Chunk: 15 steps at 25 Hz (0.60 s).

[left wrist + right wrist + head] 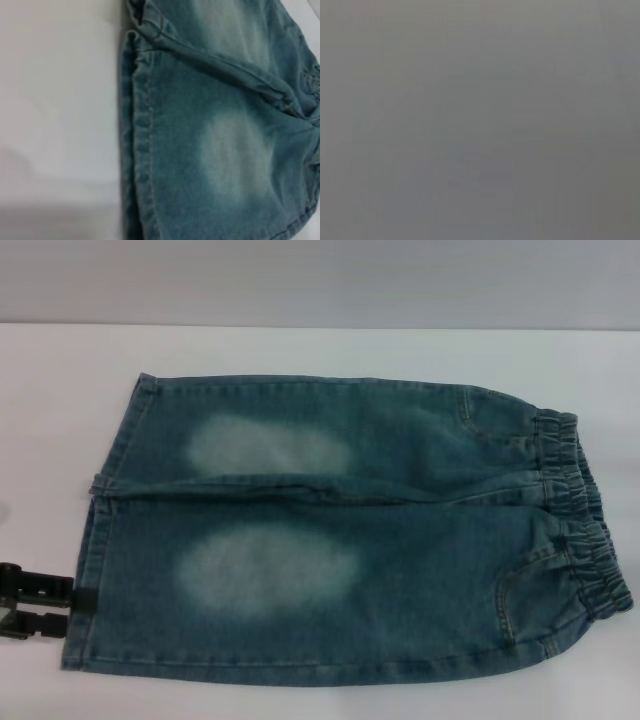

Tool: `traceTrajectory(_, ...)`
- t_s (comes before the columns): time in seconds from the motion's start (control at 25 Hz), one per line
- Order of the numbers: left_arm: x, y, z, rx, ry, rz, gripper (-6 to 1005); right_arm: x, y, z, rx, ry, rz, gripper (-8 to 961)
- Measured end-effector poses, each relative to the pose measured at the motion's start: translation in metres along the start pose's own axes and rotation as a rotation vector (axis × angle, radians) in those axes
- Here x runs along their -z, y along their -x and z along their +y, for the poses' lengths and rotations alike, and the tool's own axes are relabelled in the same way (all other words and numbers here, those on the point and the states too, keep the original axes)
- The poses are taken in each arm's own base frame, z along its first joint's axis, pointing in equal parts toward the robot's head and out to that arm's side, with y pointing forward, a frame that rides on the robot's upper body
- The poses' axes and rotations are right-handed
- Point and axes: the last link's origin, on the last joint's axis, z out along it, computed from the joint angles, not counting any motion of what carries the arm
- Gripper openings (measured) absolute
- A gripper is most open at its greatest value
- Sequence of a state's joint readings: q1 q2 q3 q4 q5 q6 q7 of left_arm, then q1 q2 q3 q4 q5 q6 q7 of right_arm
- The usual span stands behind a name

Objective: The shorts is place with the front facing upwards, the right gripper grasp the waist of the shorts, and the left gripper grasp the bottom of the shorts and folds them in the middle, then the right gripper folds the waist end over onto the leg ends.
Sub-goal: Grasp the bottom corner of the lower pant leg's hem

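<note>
Left gripper (45,602): seen at the far left edge of the head view, low over the white table (300,350), level with the near leg of the shorts. Two black blocky prongs are pointed right toward the hem, with a gap between them; the tips are just beside the hem edge, and a small dark piece is seen at that edge. Whether cloth is pinched cannot be told, but the prongs are spread.

Leg ends (95,540): laid at the left side of the shorts, two straight stitched hems, one far and one near. The far hem is set slightly further right than the near one. In the left wrist view the near hem (137,150) is shown as a stitched band lying flat on the table.

Shorts (400,540): spread flat on the table, front up, legs to the left and waist to the right. Two pale faded patches are seen, one on each leg. A seam fold is run between the legs from left to right.

Waist (585,510): a crinkled elastic band at the right end, lying gathered on the table.

Right gripper: not seen in the head view; only plain grey is shown by the right wrist view, so its state cannot be told.
</note>
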<state>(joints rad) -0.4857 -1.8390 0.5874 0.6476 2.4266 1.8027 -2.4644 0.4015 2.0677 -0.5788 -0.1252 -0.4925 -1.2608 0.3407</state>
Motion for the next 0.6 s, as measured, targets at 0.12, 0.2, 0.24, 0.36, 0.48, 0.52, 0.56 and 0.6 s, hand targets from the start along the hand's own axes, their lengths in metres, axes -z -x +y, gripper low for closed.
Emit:
traceTrajectory(0.12,0.0001,0.0007,-0.0031,0.001,-0.015,0.004,747,-0.001,-0.0002,0.0019,-0.002,0.005,0.0,558)
traceTrajectory(0.2,0.0002,0.0015,-0.0057,0.002,-0.032,0.0,745,-0.0014,-0.0001,0.0023,-0.002,0.007,0.0,558)
traceTrajectory(0.24,0.0002,0.0015,-0.0057,0.002,-0.032,0.0,744,-0.0016,0.0,0.0024,-0.003,0.007,0.0,559)
traceTrajectory(0.36,-0.0015,0.0027,-0.0088,0.003,-0.049,-0.003,742,-0.0022,0.0003,0.0029,-0.003,0.008,-0.002,559)
traceTrajectory(0.48,-0.0015,0.0027,-0.0088,0.003,-0.049,-0.003,740,-0.0036,0.0006,0.0047,-0.004,0.014,-0.003,559)
traceTrajectory(0.52,-0.003,0.0033,-0.0087,0.0,-0.047,-0.004,739,-0.0041,0.0006,0.0053,-0.005,0.015,-0.004,559)
traceTrajectory(0.56,-0.003,0.0033,-0.0087,0.0,-0.047,-0.004,739,-0.0046,0.0007,0.0059,-0.006,0.016,-0.004,559)
traceTrajectory(0.6,-0.0036,0.0031,-0.0091,-0.006,-0.049,-0.002,738,-0.0049,0.0008,0.0062,-0.006,0.016,-0.005,559)
